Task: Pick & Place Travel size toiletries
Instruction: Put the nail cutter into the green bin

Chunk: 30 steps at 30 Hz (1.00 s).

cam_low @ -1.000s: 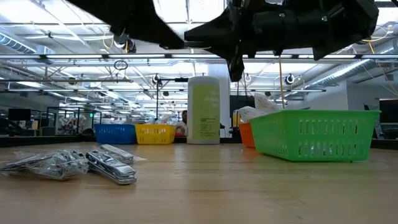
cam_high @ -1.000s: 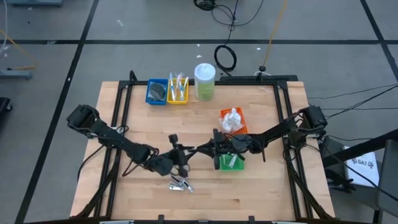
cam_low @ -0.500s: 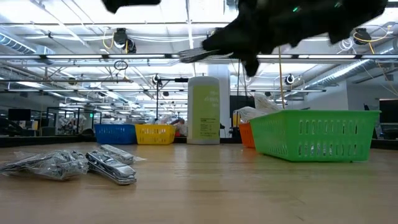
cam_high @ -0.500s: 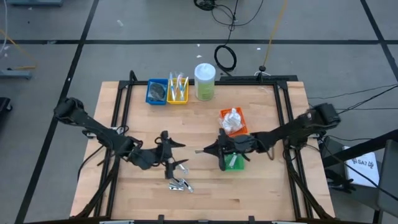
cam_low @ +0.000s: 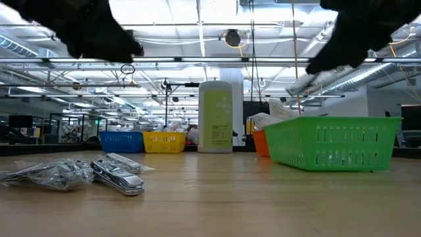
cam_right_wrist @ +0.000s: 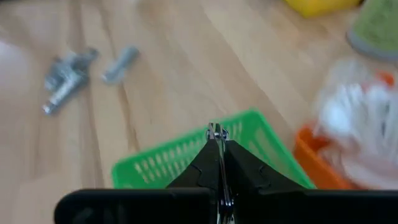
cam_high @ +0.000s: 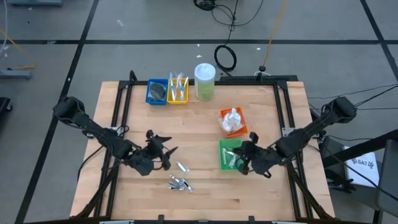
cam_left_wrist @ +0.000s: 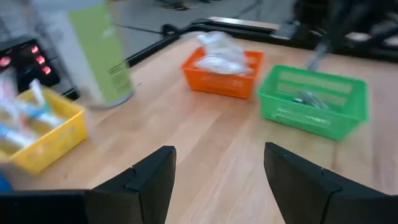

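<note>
Several small silvery nail clippers lie loose on the bare wood, well to the left of the green tray (cam_high: 222, 151), one of them a little apart from the heap on the side nearer the jar. My left gripper (cam_high: 157, 149) hangs just beyond that heap, farther from the green tray than the clippers are, its fingers (cam_left_wrist: 146, 180) spread wide and holding nothing. From its wrist view I see only bare table between the pads, with the orange tray (cam_left_wrist: 222, 73) and the green tray ahead.

I judge these clippers light, thin and slick, with hard metal that slides on the wood and does not give under a squeeze. I would take one by its long flat edges near the middle, coming straight down so that a fingertip does not flick it away, and I would start with the stray one, since the heaped ones overlap and could come up in a clump.

My right gripper (cam_right_wrist: 216, 144) hovers over the green tray, at its right side, fingers pressed close on a thin silvery nail clipper held edge-on. It looks pinched by a narrow strip only, so I judge that it could slip or twist; more clippers already lie inside the tray. Beyond it the orange tray holds white crinkly packets (cam_high: 231, 119).
</note>
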{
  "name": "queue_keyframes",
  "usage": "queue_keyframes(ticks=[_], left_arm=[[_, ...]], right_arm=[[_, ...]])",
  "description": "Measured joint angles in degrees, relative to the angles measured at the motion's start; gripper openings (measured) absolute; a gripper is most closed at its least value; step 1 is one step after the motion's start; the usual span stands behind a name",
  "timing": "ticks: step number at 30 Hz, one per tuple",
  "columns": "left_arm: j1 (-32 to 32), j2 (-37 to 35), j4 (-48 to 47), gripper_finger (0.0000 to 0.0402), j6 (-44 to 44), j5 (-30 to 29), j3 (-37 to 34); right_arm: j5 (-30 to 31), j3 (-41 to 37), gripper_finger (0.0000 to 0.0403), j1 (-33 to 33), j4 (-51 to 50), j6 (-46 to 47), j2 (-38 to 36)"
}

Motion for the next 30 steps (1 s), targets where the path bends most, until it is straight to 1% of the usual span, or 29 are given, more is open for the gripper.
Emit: queue_keyframes(ticks=[3,6,9,11,15,21,23,26,28,30], left_arm=[[1.2,-0.3,0.1,0.0235,-6.1,-0.4,-2.0],[2.9,-0.1,0.0,0.0234,-9.7,3.4,-2.6],[4.4,-0.1,0.2,0.0234,-10.7,9.3,-2.6],[5.2,-0.1,0.5,0.0234,-10.8,12.1,-2.6],[5.8,-0.1,1.1,0.0234,-10.8,15.2,-2.6],[6.1,-0.1,1.1,0.0234,-10.8,16.6,-2.6],[6.1,-0.1,1.1,0.0234,-9.4,20.1,-2.6],[6.0,0.2,1.2,0.0234,-1.9,27.4,-2.6],[5.9,1.3,1.4,0.0234,2.6,29.6,-2.5],[5.6,2.2,1.6,0.0234,5.9,29.8,-2.5]], right_arm=[[0.0,0.0,0.0004,0.3,-3.5,3.6,1.4],[0.1,0.0,0.0016,0.1,-4.6,5.6,2.5],[-0.1,0.0,0.0034,-0.2,-4.5,5.7,2.8],[-0.1,0.0,0.0047,-0.2,-4.5,5.6,2.8],[-0.1,0.0,0.0077,-0.2,-4.5,4.3,2.8],[-0.1,0.0,0.0135,-0.3,-3.7,3.8,2.8],[-0.1,0.0,0.0151,-0.3,-2.7,3.1,2.8],[-0.1,0.0,0.0168,-0.3,-1.8,2.0,2.8],[-0.1,0.0,0.0175,-0.3,-1.4,1.3,2.8],[-0.1,0.0,0.0179,-0.3,-0.7,0.7,2.8]])
